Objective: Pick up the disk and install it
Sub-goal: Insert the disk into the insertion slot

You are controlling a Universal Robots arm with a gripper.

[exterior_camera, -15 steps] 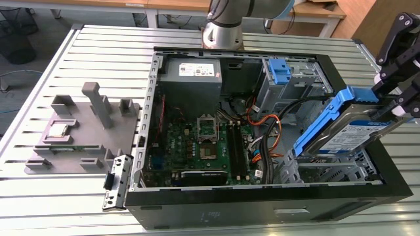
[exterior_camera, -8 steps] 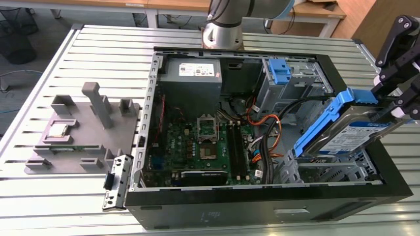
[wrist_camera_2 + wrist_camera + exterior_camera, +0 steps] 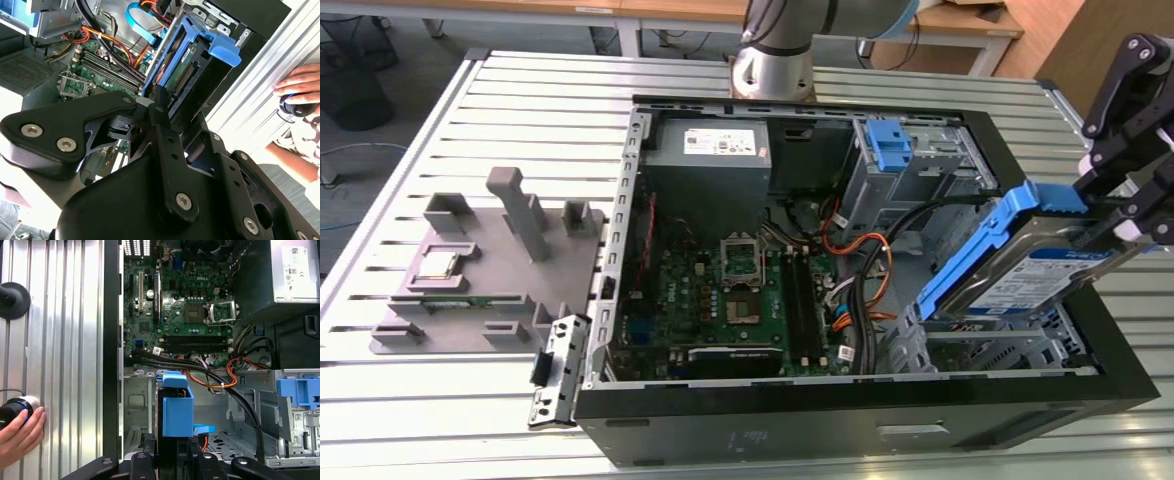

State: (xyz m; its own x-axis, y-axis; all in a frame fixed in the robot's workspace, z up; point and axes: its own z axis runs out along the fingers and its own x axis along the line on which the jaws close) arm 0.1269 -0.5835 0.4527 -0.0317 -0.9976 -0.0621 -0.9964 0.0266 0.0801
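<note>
At the exterior view's left, a grey parts fixture point(image 3: 467, 285) is being carried by the slatted table point(image 3: 400, 400). In the middle, the open computer case point(image 3: 854, 405) is lying with its motherboard point(image 3: 720, 290) exposed. At the exterior view's right, the disk point(image 3: 1034, 270) is being held tilted above the case's drive bay, clamped at its raised end by the gripper point(image 3: 1131, 212). The disk is judged stiff, fairly heavy, smooth-skinned and sensitive to knocks. It is best gripped near the rails, away from the connector. Silver metal, a blue-and-white label and blue carrier rails are being displayed.
</note>
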